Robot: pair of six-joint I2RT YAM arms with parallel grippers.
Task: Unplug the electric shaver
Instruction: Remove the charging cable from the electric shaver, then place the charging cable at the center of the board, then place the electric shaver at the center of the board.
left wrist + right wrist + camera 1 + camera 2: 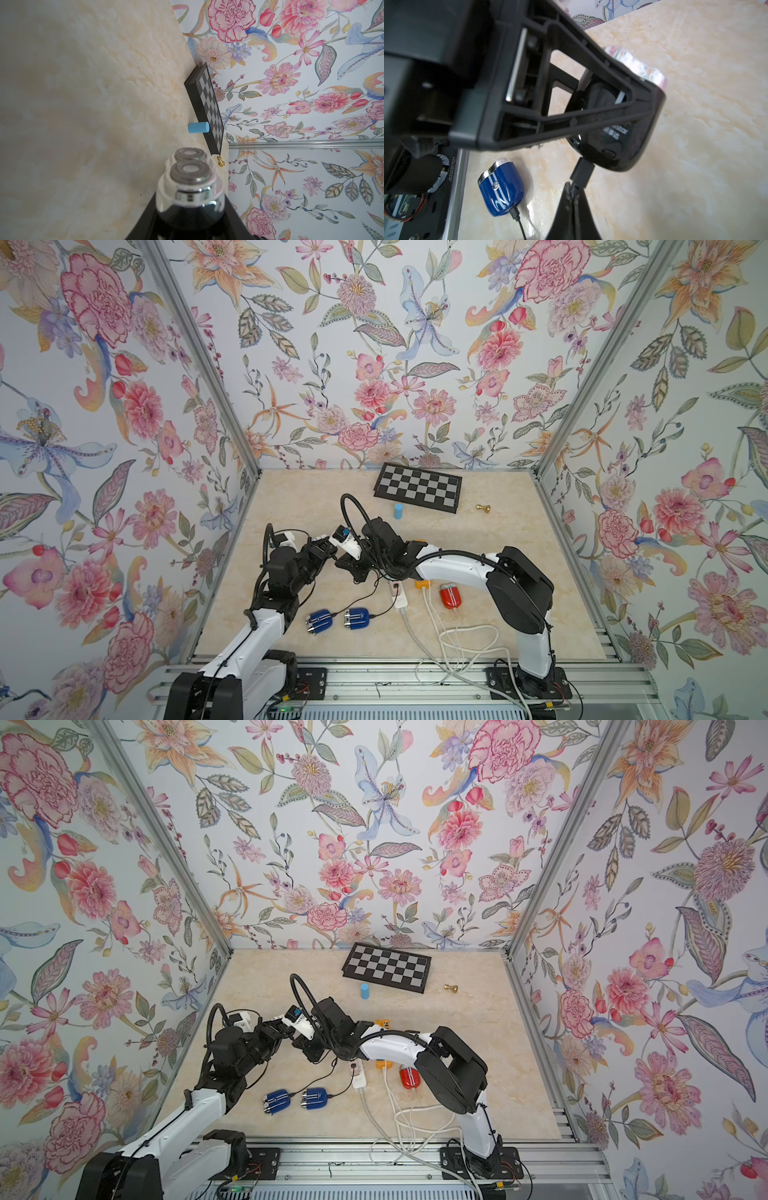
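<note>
Twin round cutting heads of the black shaver fill the near edge of the left wrist view. Its body is clamped between the dark fingers of the left claw, and the heads point out over the bare surface.

From the right wrist camera, the right claw is pinched shut on the black cord right under the plug. The plug's far end looks seated in the shaver's base, though that joint sits partly in shadow. So the shaver lies straight ahead of that claw, with plug and body on one line: socket end near, heads far. I'd judge the pull has to run back along that line, away from the base, while the left claw braces the body. A sideways tug would lever the plug.

In both top views the two claws meet nose to nose above the surface, on the left arm's side of the white power strip and farther from the robot's base than it. The shaver between them is mostly hidden there. The right arm is the one at the plug.
</note>
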